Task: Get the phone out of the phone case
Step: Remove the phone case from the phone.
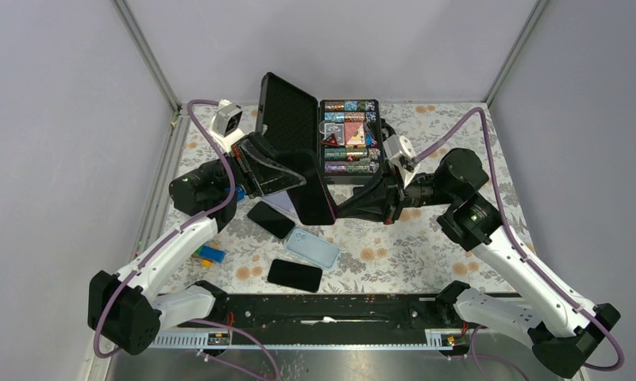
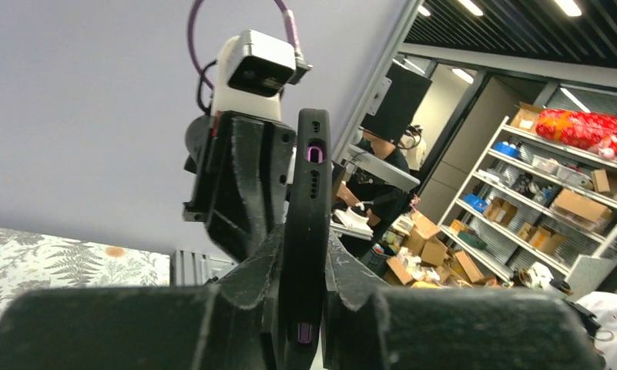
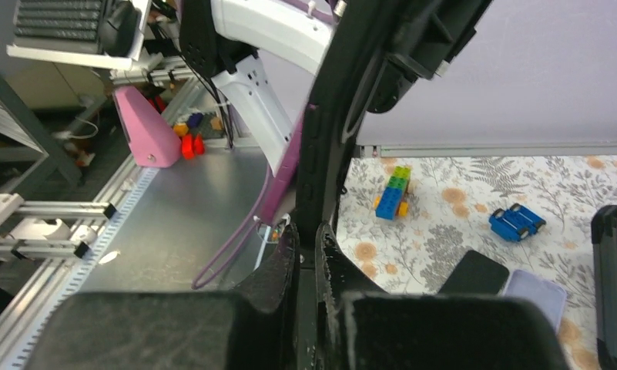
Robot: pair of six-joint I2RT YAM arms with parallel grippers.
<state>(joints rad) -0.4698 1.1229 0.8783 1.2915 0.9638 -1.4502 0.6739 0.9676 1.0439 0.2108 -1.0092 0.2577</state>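
The phone case (image 1: 312, 194) is held up off the worktop (image 1: 425, 254), roughly midway between the two arms and just near of the open black box (image 1: 350, 139) at the far side. It is a black slab with its long axis running roughly far to near. The phone (image 2: 313, 154) is still seated inside: a purple edge shows through the port cutout in the left wrist view.

The left tool (image 2: 305, 301) is clamped on the case from the left, its fingers (image 2: 263, 281) pressing both flat faces so the case stands edge-on and runs straight away from the tool. The right tool (image 3: 309, 266) is closed on only the case's rim from the right, the thin edge rising between its fingers (image 3: 286, 262).

Both tools touch the case, so neither arm is the nearer. Only the left one appears to pinch case and phone together across the faces; the right one has the rim alone.

A pale blue case (image 1: 313, 248) and two dark phones (image 1: 294, 275) lie flat on the worktop below.
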